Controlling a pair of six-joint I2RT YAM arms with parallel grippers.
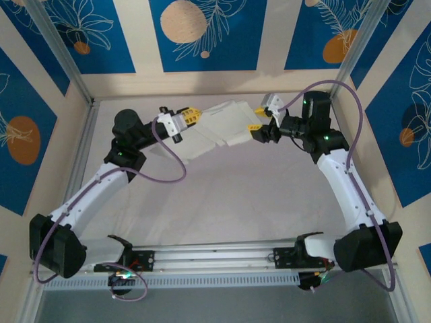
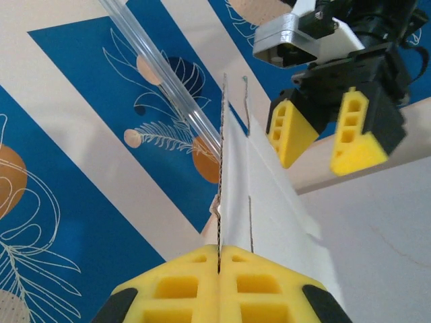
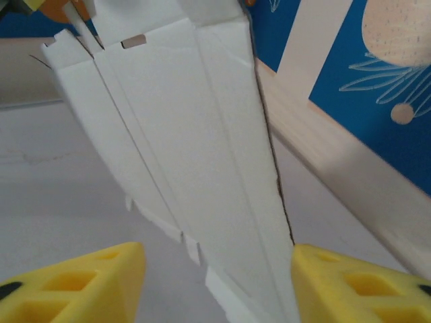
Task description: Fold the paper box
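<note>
White paper box (image 3: 195, 134), right tool (image 3: 219, 276) spread

I see the paper box (image 1: 217, 128), a white creased sheet, pinched in the left pincer (image 1: 191, 115), apparently reaching between the right pincer's (image 1: 256, 127) fingers.

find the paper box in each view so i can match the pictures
Top external: paper box upper centre.
Left wrist: paper box mid-frame, rising from the bottom edge.
Right wrist: paper box centre, widening toward the top.
Shared landmark: right gripper, yellow jaws apart.
</note>
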